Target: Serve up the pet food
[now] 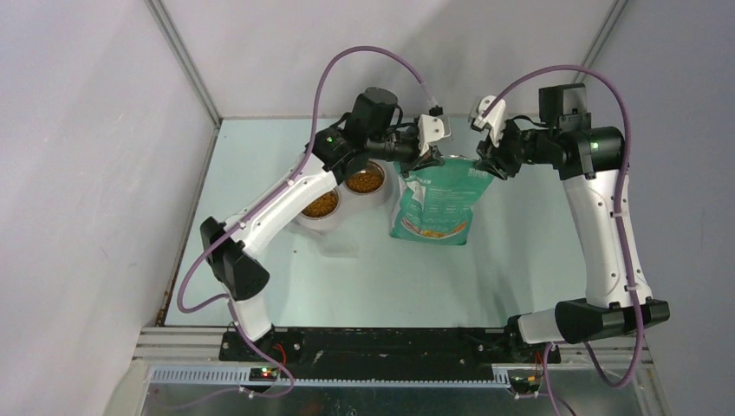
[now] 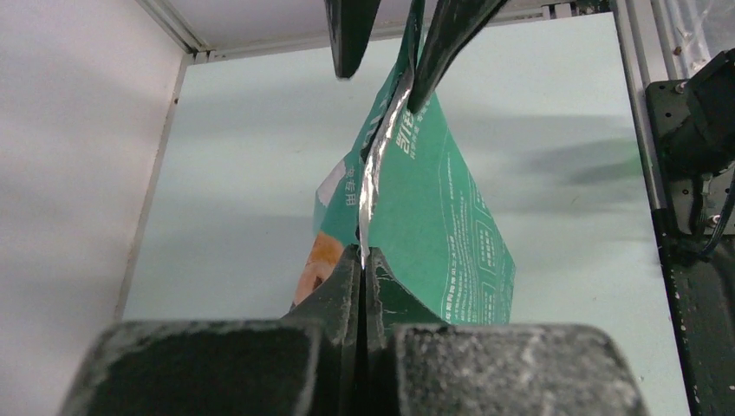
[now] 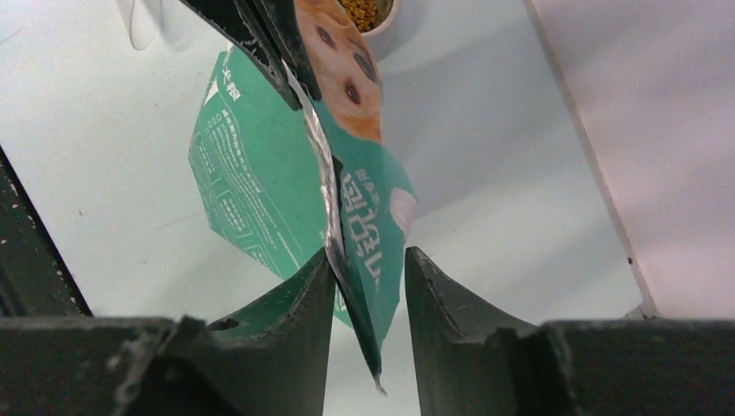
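Left gripper (image 2: pixel 360 256) pinches the top seam of the bag (image 2: pixel 451 225); right gripper (image 3: pixel 368 256) straddles it, spread. Pet food (image 1: pixel 365 180) lies in both bowls (image 1: pixel 314 220), at nine o'clock from the bag. Serving looks done; next, the right claw likely needs to clamp squarely.

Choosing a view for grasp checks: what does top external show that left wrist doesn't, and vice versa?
Only top external: kibble in the far steel bowl and near steel bowl, plus both whole arms. Only left wrist: left gripper shut on the pet food bag's top edge, silver lining exposed; right gripper's fingers apart, straddling that edge. Shared: the teal bag, with both grippers at its top.
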